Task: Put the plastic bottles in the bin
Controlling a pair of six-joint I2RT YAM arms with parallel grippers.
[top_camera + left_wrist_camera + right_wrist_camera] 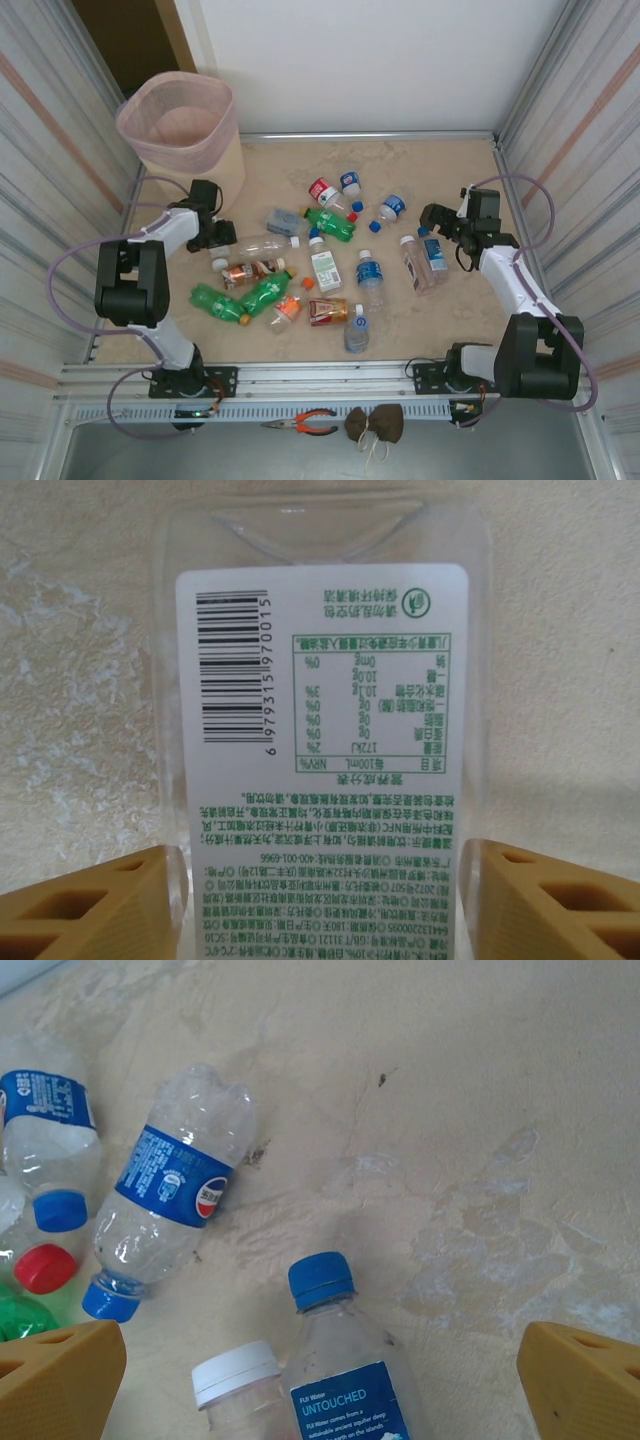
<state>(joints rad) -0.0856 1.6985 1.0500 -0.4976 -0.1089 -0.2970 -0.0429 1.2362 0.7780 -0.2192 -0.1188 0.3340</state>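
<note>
A: Status?
B: Left jaws straddle the white-labelled bottle point(320, 680) on the bench point(430, 165) — cannot tell if they grip it. Right jaws wide open, empty.
A: Risk?
B: The slick wall may slip free before the bin point(137, 132).

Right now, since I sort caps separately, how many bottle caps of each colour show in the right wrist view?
Blue plastic screw caps: 3
Red plastic screw cap: 1
White plastic screw cap: 1
Total: 5

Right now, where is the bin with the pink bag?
In the top external view the bin stands at the table's far left corner, just beyond the left gripper and apart from the plastic bottles scattered mid-table.
</note>
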